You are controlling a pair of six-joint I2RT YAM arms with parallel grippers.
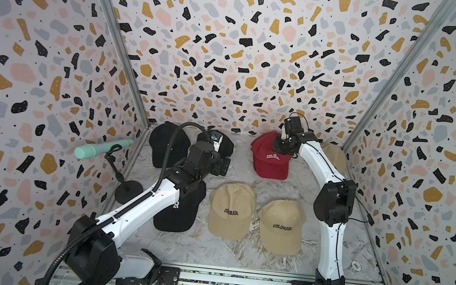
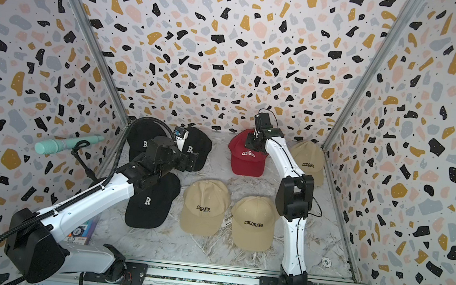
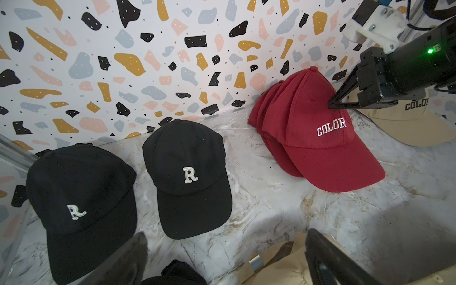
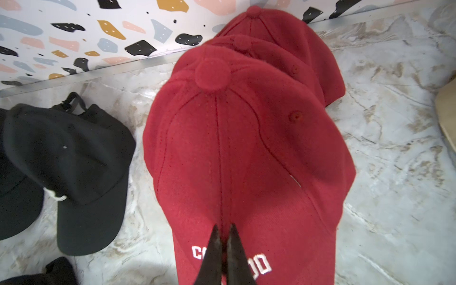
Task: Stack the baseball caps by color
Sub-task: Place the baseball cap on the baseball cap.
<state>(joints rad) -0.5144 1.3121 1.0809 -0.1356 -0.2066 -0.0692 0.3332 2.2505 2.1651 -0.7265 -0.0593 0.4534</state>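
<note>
Three dark red caps (image 4: 246, 148) lie nested in a stack near the back wall, also seen in both top views (image 1: 270, 161). My right gripper (image 4: 223, 225) is shut, pinching the front fabric of the top red cap just above its white lettering. Two black caps (image 3: 81, 197) (image 3: 187, 172) lie at the back left, a third black cap (image 1: 180, 211) lies under my left arm. My left gripper (image 3: 227, 259) hangs open over the table between them, holding nothing. Two tan caps (image 1: 230, 208) (image 1: 281, 226) lie in front, another tan cap (image 2: 307, 162) lies behind the right arm.
A mint microphone (image 1: 101, 150) on a black stand leans by the left wall. A white chip (image 1: 356, 265) lies at the front right of the marble table (image 1: 207, 250). Patterned walls close in three sides, with a metal rail (image 1: 233, 280) along the front.
</note>
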